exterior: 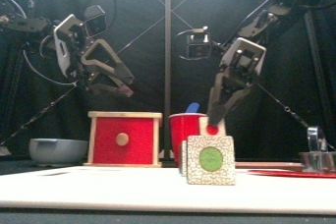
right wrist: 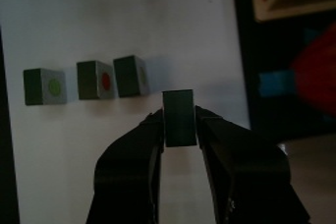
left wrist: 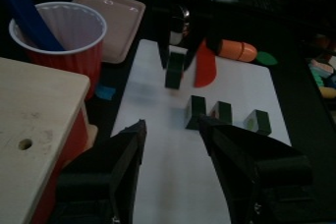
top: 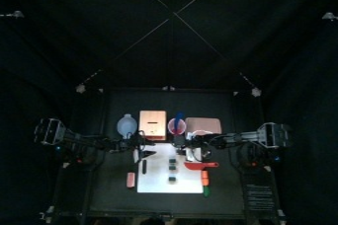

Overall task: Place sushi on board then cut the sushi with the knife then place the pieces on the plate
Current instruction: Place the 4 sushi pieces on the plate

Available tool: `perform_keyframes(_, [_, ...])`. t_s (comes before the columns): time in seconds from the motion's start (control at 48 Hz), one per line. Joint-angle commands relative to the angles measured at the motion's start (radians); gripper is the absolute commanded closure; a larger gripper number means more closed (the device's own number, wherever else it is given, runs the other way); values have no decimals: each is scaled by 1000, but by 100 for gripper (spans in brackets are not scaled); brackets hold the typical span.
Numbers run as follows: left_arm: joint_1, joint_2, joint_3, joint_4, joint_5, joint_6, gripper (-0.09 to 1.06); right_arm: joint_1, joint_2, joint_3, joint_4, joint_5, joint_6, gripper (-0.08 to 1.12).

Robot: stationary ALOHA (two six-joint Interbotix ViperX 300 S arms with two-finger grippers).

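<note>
Three dark green sushi pieces [right wrist: 92,79] stand in a row on the white cutting board [right wrist: 118,12]; the left wrist view shows the pieces [left wrist: 223,116] too. My right gripper [right wrist: 178,120] is shut on a fourth sushi piece [left wrist: 175,67], just above the board [top: 165,194]. A red knife [left wrist: 206,63] lies on the board beside it. My left gripper [left wrist: 174,140] hangs open above the board's left part, holding nothing. In the front view one piece [exterior: 210,159] with a green centre stands near and large. The pink plate [top: 205,125] lies at the back right.
A wooden box [exterior: 124,140] with a red drawer front stands at the back, with a blue-grey bowl [exterior: 57,150] left of it. The red cup [left wrist: 59,31] holds a blue knife [left wrist: 27,12]. An orange toy [left wrist: 238,49] lies by the board's right side.
</note>
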Motion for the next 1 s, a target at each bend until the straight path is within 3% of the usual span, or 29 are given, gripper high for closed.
perform_keyframes(0.021, [0,-12,-12,0,-9,-2,14,-58,-137,49,-3,26,2,50])
perform_keyframes(0.188, [3,-12,-17,0,-9,2,14,-181,-281,147,-2,38,2,50])
perform_keyframes(0.333, [8,-12,-17,2,-9,2,14,-296,-310,192,-32,35,-2,50])
perform_keyframes(0.708, [2,-12,-20,0,-8,-3,14,-391,-58,152,-146,-77,0,49])
perform_keyframes(1.0, [0,-14,-21,0,-8,-2,14,-396,29,123,-153,-91,-2,20])
